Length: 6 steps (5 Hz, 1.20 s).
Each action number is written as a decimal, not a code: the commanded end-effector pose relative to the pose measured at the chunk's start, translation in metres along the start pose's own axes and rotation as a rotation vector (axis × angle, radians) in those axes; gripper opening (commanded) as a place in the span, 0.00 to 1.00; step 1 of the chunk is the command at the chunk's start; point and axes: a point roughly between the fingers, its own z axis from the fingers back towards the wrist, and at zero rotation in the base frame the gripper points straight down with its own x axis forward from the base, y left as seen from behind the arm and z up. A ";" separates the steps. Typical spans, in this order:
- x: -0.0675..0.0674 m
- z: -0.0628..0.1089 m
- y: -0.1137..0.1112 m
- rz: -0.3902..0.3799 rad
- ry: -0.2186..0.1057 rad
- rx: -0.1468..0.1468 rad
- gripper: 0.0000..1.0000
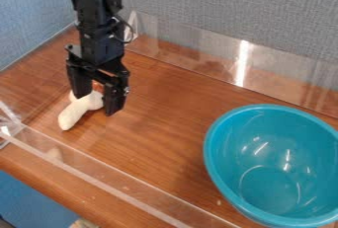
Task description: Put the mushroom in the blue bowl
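The black gripper (99,96) is hanging with its fingers spread wide, straddling the cap end of the small cream-stemmed toy mushroom (77,111) lying on the brown wooden table (158,138). The grasping step is in hand, judging by this; next the fingers need closing, then a lift towards the glossy turquoise-blue plastic bowl (275,165), well apart.

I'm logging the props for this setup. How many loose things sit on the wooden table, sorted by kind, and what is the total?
Toy mushroom: 1, lying on the table under the open tool
Blue bowl: 1, empty as far as the view shows
Total: 2
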 end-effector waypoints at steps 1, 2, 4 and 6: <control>0.004 0.019 0.006 -0.057 -0.070 0.028 1.00; 0.004 0.019 0.012 -0.113 -0.076 0.029 1.00; 0.002 -0.007 0.020 -0.108 -0.079 0.027 1.00; 0.005 -0.030 0.023 -0.139 -0.087 0.026 1.00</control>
